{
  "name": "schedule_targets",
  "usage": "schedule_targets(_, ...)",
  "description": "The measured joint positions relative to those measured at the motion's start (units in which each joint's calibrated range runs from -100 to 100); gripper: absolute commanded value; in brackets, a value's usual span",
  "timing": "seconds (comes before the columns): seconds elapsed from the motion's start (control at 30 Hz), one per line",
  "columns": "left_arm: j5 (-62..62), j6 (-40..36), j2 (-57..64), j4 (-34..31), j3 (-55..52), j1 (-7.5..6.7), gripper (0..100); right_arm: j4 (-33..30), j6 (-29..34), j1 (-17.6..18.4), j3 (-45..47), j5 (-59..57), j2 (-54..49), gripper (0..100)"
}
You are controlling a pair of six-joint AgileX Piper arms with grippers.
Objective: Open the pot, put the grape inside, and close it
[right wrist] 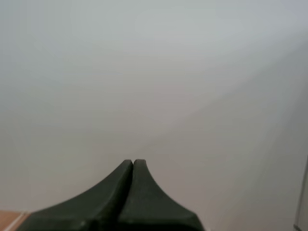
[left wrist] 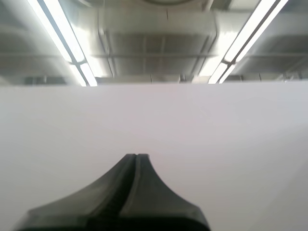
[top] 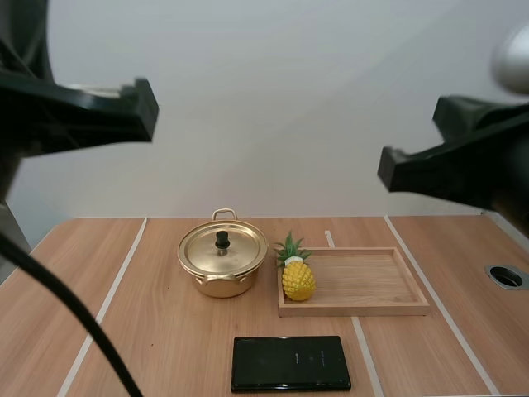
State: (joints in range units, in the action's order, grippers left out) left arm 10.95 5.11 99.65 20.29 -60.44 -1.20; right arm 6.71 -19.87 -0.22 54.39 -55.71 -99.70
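Pot (top: 222, 266), lid (top: 223, 246) on, middle of the frame, toy pineapple (top: 298, 279) just right at the tray's (top: 368, 281) left end, black pack (top: 290, 362) below, left gripper (top: 145, 106) upper left, right gripper (top: 387, 170) upper right, both clenched empty.

wall (top: 289, 99): plain white | table (top: 157, 331): light wood, pale stripes, round hole (top: 506, 276) at right | light: even
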Motion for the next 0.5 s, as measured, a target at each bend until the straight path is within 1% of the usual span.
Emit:
schedule_targets(0.2, -6.5, 0.3, 0.0, 0.0, -14.2, 0.0, 0, -3.3, 0.0, 0.0, 17.8, 9.3, 0.1, 0)
schedule_targets(0.23, -7.7, 0.7, 0.0, 0.0, -15.8, 0.0, 0, -3.8, 0.0, 0.0, 19.7, 10.6, 0.1, 0)
schedule_targets(0.3, -8.1, 0.8, 0.0, 0.0, -17.2, 0.0, 0, -4.0, 0.0, 0.0, 20.5, 11.1, 0.1, 0)
schedule_targets(0.43, -8.8, 2.4, 0.0, 0.0, -21.9, 0.0, 0, -4.6, 0.0, 0.0, 27.9, 14.4, 0.1, 0)
schedule_targets(0.5, -8.6, 4.1, 0.0, 0.0, -27.1, 0.0, 0, -4.6, 0.0, 0.0, 29.0, 14.4, 0.1, 0)
